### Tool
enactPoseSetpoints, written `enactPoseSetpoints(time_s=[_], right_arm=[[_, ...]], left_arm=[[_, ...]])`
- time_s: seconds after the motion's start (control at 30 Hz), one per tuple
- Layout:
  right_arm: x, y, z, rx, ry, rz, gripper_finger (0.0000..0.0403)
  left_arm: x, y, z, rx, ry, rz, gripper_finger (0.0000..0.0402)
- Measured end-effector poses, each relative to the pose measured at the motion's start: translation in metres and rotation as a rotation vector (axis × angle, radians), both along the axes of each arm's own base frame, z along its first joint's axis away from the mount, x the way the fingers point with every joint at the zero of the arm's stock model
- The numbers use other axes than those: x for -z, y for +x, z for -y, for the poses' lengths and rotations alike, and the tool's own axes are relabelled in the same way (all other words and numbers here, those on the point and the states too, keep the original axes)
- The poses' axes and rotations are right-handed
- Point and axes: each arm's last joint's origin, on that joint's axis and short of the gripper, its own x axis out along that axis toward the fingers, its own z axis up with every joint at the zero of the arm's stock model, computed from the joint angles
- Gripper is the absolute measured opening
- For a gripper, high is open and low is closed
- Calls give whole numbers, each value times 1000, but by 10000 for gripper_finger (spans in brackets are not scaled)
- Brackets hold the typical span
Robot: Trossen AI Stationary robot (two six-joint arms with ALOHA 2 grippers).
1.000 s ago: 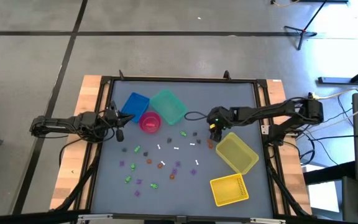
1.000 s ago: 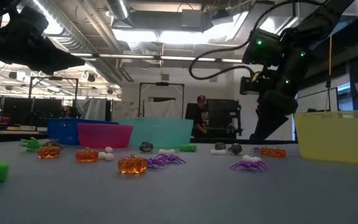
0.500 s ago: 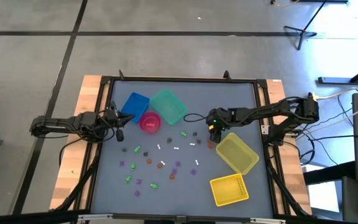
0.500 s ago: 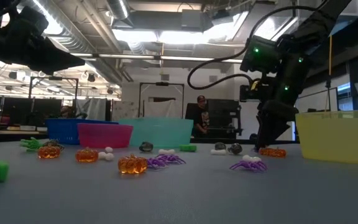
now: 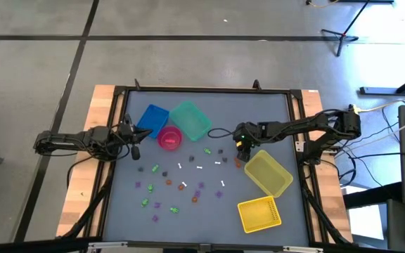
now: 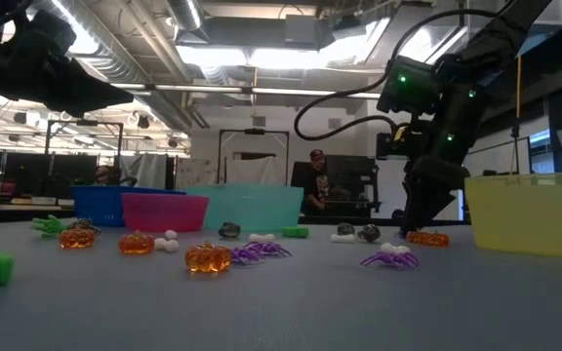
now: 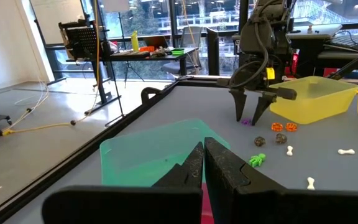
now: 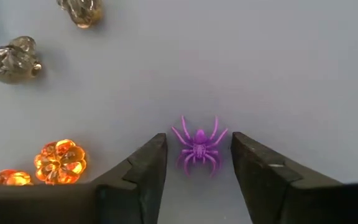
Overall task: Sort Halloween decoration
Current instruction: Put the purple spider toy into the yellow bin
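Closing on a purple spider beside the yellow bin

High view: right gripper (image 5: 242, 149) poised low at the upper-left corner of the tilted yellow bin (image 5: 268, 173), arm stretched in from the right table edge. Trinkets (image 5: 181, 184) scattered left of that bin, across the middle of the mat. Left gripper (image 5: 133, 135) parked far left of the bin, beside the blue bin (image 5: 152, 119) and pink bin (image 5: 169, 138).

Low view: right gripper (image 6: 420, 216) pointing steeply down, tips close to the mat just left of the yellow bin (image 6: 530, 212), orange pumpkins (image 6: 426, 238) at its foot.

Left wrist view: left fingers (image 7: 219, 163) pressed together, holding nothing, aimed across the teal bin (image 7: 157, 152) toward the yellow bin (image 7: 314, 98).

Right wrist view: purple spider (image 8: 199, 144) lying flat between the two open fingers (image 8: 143, 165), gap on each side, nothing gripped yet. Pumpkins (image 8: 59, 161) and dark skulls (image 8: 15, 59) off to one side of the spider.

Best done by dropping straight down until the tips almost meet the mat, then squeezing evenly on the body rather than the thin legs; probably light and prone to skidding, so a slow, centred close
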Motion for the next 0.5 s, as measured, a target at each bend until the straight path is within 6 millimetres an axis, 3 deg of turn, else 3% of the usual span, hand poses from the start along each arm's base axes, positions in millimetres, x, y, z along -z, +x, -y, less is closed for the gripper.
enactPoseSetpoints(time_s=[0.5], right_arm=[[0, 0, 0, -2, 4, -1, 114]], left_arm=[[0, 0, 0, 0, 0, 0, 2]])
